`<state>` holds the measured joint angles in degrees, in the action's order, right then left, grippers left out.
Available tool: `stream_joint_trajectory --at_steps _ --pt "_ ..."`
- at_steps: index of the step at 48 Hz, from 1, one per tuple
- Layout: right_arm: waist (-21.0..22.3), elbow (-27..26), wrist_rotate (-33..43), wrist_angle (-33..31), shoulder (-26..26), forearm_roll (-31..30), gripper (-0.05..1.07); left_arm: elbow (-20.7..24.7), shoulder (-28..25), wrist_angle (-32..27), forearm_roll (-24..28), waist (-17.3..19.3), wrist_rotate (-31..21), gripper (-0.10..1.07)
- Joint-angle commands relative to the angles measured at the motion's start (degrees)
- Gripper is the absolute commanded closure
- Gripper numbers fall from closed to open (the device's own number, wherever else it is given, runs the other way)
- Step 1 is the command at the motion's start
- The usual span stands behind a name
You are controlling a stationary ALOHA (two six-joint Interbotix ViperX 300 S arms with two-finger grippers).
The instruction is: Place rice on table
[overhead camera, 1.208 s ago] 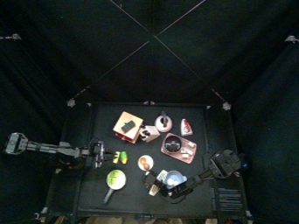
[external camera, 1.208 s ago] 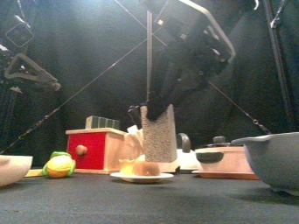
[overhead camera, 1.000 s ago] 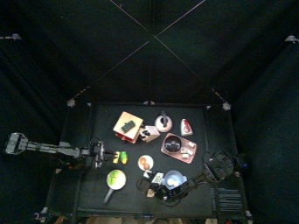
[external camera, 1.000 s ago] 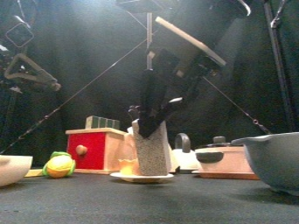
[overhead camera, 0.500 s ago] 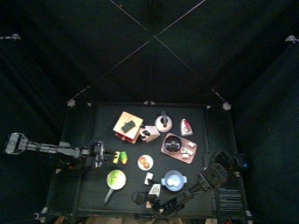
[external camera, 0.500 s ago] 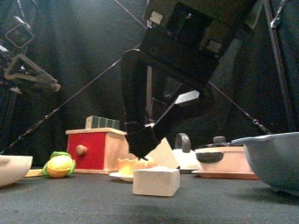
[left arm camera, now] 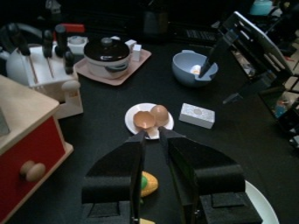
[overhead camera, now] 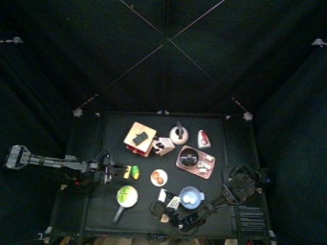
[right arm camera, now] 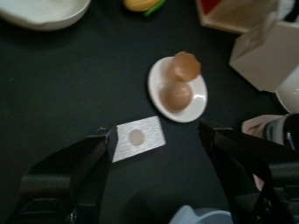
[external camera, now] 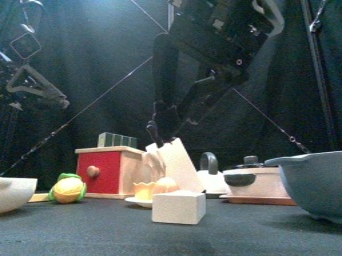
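Observation:
The rice (external camera: 178, 207) is a white block lying on the black table near the front edge, just in front of a small plate (external camera: 162, 201) holding two brown pieces. It also shows in the top view (overhead camera: 163, 197), the left wrist view (left arm camera: 197, 115) and the right wrist view (right arm camera: 136, 137). My right gripper (external camera: 175, 115) hangs open and empty above the rice, its jaws spread wide in the right wrist view (right arm camera: 158, 175). My left gripper (left arm camera: 156, 171) rests at the table's left side (overhead camera: 113, 172), jaws slightly apart and empty.
A blue-grey bowl (overhead camera: 189, 198) stands right of the rice. A red wooden box (external camera: 110, 172), a kettle (overhead camera: 181, 133) and a pink tray with a pot (overhead camera: 194, 160) stand behind. A yellow-green fruit (external camera: 67, 188) and a white bowl (overhead camera: 126, 197) are on the left.
My right gripper brought the rice down in front of the plate, let go of it and rose. The rice now lies on the table. The left arm has not moved.

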<state>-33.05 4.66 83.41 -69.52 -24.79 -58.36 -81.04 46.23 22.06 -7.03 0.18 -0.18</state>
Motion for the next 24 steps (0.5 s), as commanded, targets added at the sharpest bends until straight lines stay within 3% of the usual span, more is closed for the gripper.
stream_joint_trajectory --at_steps 1,13,24 --pt "1.1 4.7 5.7 0.2 6.6 -4.6 0.02 1.2 -0.1 -1.8 -3.5 0.0 0.0 0.34" --pt "3.5 19.6 27.9 6.4 16.5 -17.5 0.02 4.2 0.0 -8.5 -8.2 0.3 0.3 0.34" --pt "6.3 29.0 38.8 10.2 22.0 -22.3 0.02 7.4 -0.2 -15.9 -9.5 2.0 -0.1 0.34"
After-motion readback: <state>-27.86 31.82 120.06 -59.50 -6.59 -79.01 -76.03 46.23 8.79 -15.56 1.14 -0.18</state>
